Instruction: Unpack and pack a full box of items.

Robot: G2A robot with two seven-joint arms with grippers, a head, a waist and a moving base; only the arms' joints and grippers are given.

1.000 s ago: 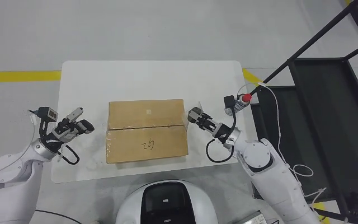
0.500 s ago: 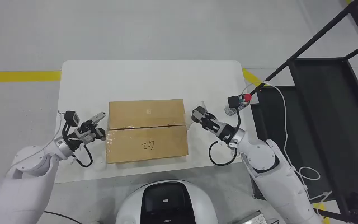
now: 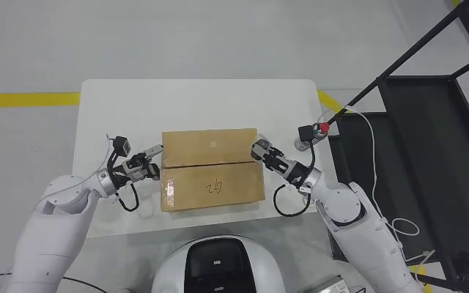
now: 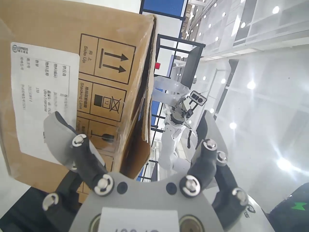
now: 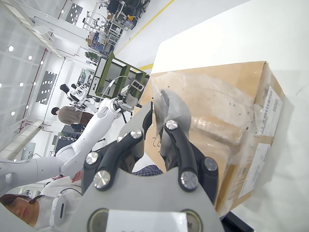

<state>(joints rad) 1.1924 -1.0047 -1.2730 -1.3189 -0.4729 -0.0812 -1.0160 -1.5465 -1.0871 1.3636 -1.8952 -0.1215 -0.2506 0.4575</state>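
A brown cardboard box, flaps closed, lies mid-table with handwriting on its top. My left gripper is open at the box's left end; in the left wrist view one finger lies against the labelled end face and a flap edge runs between the jaws. My right gripper sits at the box's far right top corner. In the right wrist view it looks shut on a strip of clear tape that peels off the box. The left wrist view shows that tape stretching to the right gripper.
The white table has bare room on all sides of the box. A red-capped can sits at the table's right edge. A black metal rack stands just right of the table.
The left gripper swung in from the table's left edge to the box's left end. The box slid to the right against the right gripper, which barely moved.
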